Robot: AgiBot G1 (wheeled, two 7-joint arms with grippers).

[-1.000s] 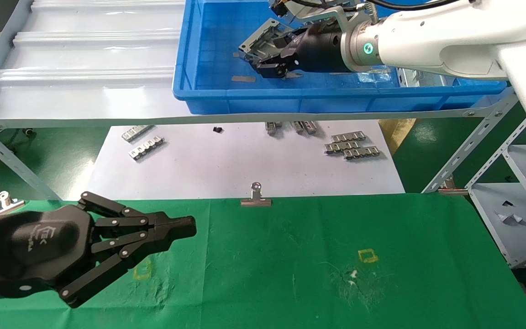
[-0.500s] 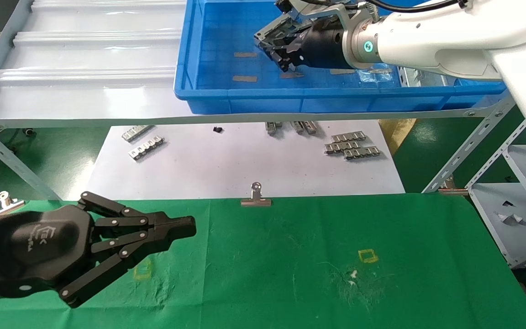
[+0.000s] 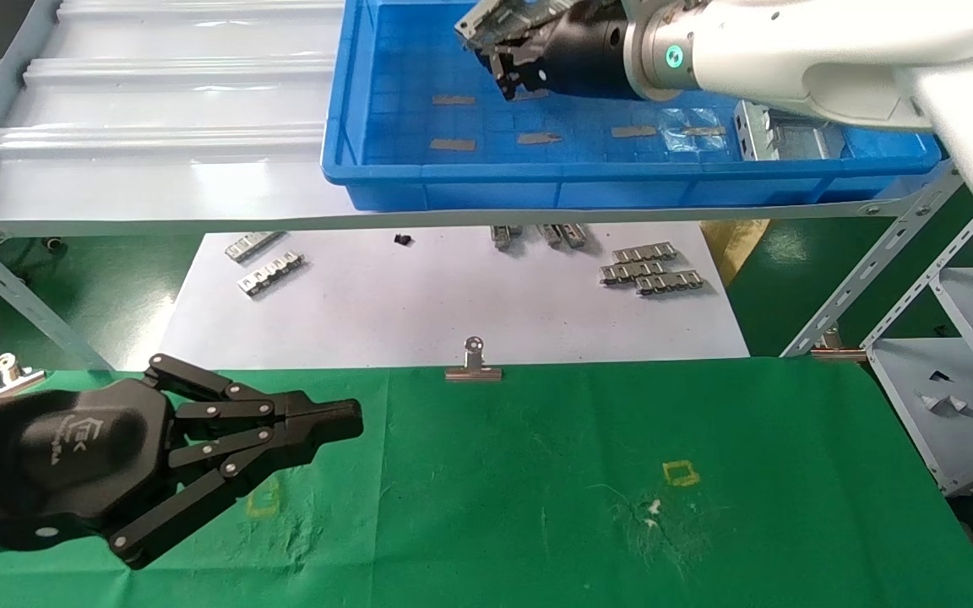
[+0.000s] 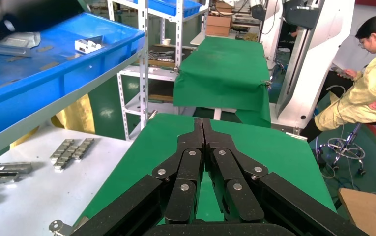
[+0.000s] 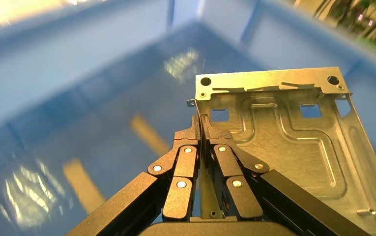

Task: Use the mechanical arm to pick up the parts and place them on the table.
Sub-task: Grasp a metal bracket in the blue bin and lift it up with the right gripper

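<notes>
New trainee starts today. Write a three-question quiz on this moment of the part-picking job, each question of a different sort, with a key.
1. True or false: the right gripper has its jaws shut on a metal bracket.
2. Multiple choice: where is the left gripper?
A. inside the blue tray
B. over the green table
C. over the white sheet
3. Fill in: a second bracket lies inside the ____ tray.

Key:
1. True; the bracket is held above the tray floor.
2. B; it is over the green table, jaws shut and holding nothing.
3. Blue.
</notes>
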